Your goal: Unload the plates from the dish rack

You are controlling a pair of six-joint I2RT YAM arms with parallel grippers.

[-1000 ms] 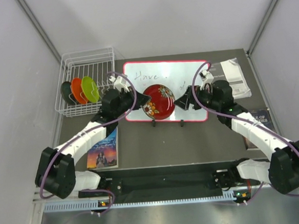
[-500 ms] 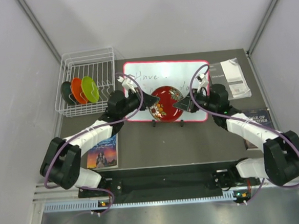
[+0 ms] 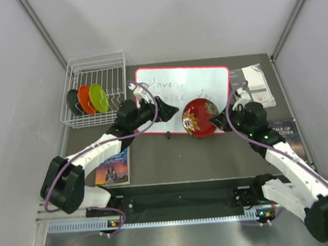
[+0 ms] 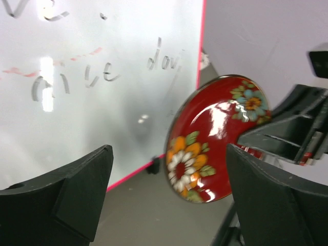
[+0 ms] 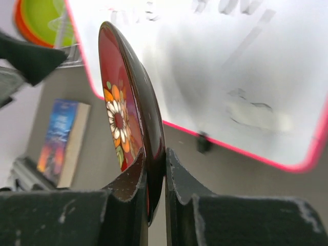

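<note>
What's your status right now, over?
Right tool shut on red plate, on edge. Left tool open, empty. Three plates in dish rack. Whiteboard close by.

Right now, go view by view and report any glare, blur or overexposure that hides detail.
Top external: even light, sharp, though the whiteboard writing is faint. Left wrist: a white glare streak on the whiteboard, a highlight on the red flowery plate, the left gripper dark and soft up close. Right wrist: whiteboard overexposed, writing smeared; book out of focus.
</note>
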